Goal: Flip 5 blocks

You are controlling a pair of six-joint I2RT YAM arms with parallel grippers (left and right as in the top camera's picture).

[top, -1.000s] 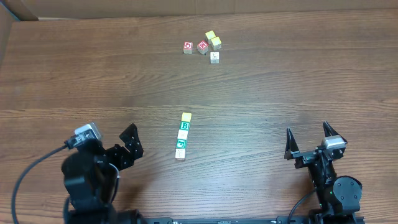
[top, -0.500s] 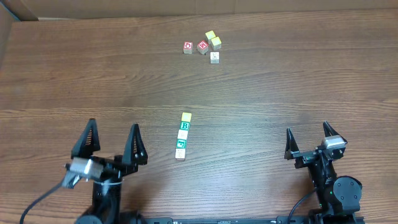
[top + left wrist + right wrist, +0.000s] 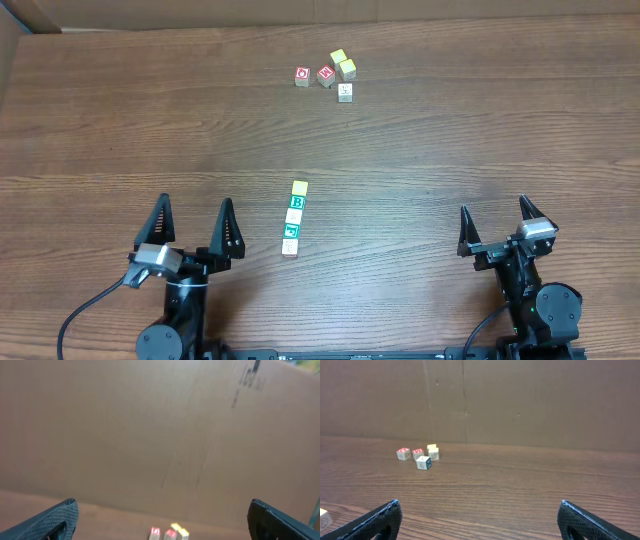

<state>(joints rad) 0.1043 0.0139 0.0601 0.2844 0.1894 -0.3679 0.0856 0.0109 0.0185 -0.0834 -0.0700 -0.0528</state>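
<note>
Five small blocks (image 3: pixel 294 216) lie in a short column at the table's middle: a yellow face at the far end, then a green B, a whitish face, a green print and a pale one nearest me. My left gripper (image 3: pixel 193 222) stands open to the left of the column, apart from it, pointing at the far wall. My right gripper (image 3: pixel 494 208) is open well to the right, near the front edge. One pale block (image 3: pixel 324 517) of the column shows at the left edge of the right wrist view. Both grippers (image 3: pixel 162 504) (image 3: pixel 479 505) hold nothing.
A far cluster holds two red-printed cubes (image 3: pixel 302 76) (image 3: pixel 326 75), two yellow-topped cubes (image 3: pixel 347 69) and a whitish cube (image 3: pixel 345 91); the cluster (image 3: pixel 423 462) (image 3: pixel 171 534) shows in both wrist views. A brown cardboard wall (image 3: pixel 520 400) closes the far side.
My left arm has swung round and shifted right: its gripper, turned aside a second ago, now points forward with both open fingers showing. The right arm and the blocks have not moved.
</note>
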